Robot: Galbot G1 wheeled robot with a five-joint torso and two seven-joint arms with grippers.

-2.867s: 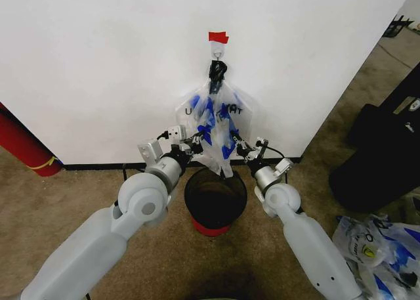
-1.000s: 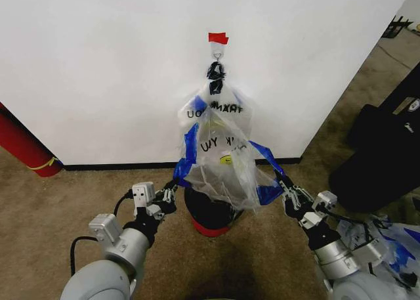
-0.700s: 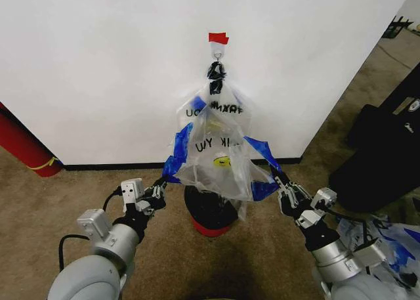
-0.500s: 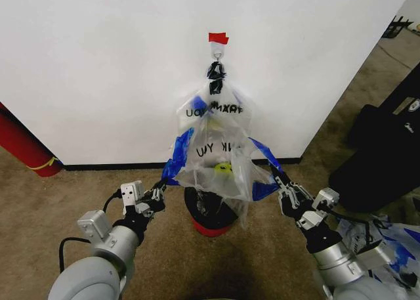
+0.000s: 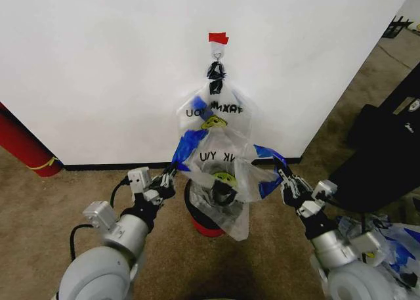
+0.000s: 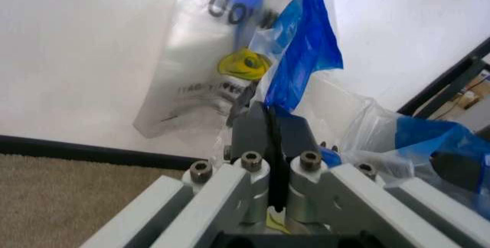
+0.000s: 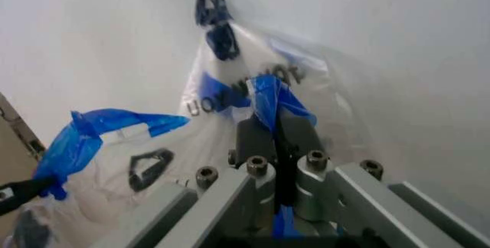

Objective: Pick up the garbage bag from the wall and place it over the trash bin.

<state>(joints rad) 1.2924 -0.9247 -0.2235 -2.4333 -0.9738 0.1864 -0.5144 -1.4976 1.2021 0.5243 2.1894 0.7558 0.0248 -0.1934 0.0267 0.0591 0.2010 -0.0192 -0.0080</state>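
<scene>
Head view: garbage bag (image 5: 223, 175) spread open directly above trash bin (image 5: 205, 222), mouth stretched crosswise between left tool (image 5: 168, 177) and right tool (image 5: 284, 176).
Left wrist: tool (image 6: 269, 116) clamped on blue handle.
Right wrist: tool (image 7: 276, 127) likewise pinching blue handle.

Garbage bag (image 5: 223, 182) covers the trash bin (image 5: 203, 224) mouth (carpet (image 5: 59, 195) open).
</scene>
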